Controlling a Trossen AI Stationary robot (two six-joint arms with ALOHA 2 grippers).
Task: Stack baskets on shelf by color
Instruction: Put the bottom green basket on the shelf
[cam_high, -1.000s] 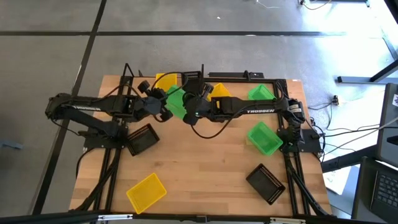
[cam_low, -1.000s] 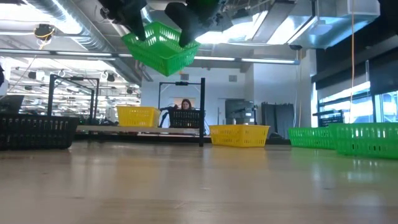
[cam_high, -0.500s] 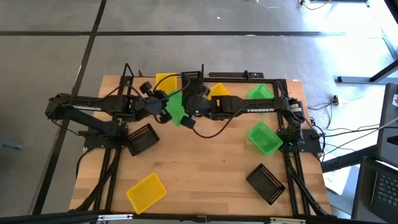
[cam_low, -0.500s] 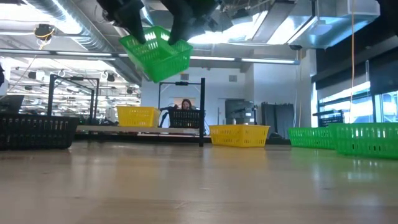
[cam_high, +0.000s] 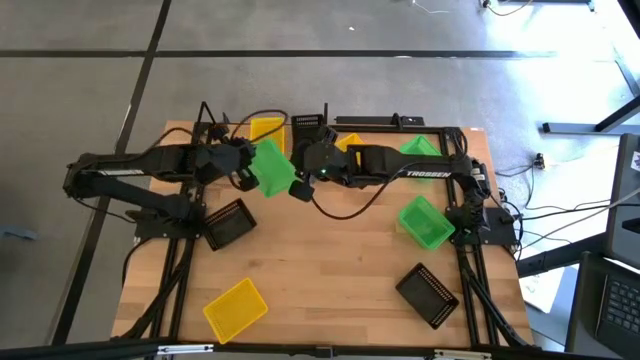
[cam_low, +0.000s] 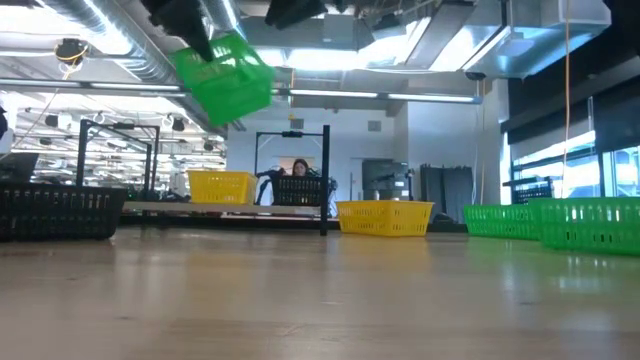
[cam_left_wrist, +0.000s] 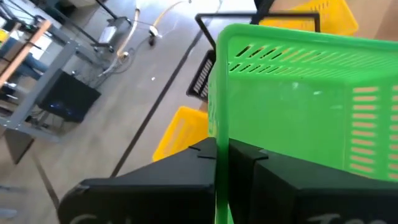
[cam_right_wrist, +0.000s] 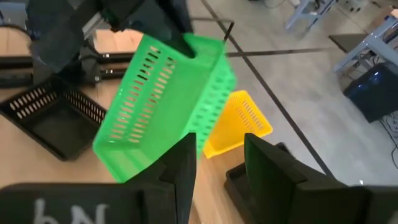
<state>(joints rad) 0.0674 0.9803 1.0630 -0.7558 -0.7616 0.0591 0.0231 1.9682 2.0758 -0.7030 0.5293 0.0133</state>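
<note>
L gripper (cam_left_wrist: 222, 155) pinches green basket (cam_left_wrist: 298, 106) rim; hidden overhead.

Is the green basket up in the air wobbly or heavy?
Probably light: the left hand lifts the green basket by pinching one thin wall. It hangs tilted, so it may swing. Its slotted plastic sides look fairly stiff.

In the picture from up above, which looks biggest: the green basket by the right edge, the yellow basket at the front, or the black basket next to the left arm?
1. Yellow perforated plastic basket and green perforated plastic basket: they look about alike, too close to rank.
2. Black perforated plastic basket: looks slightly smaller, though an arm hides part of it.
</note>
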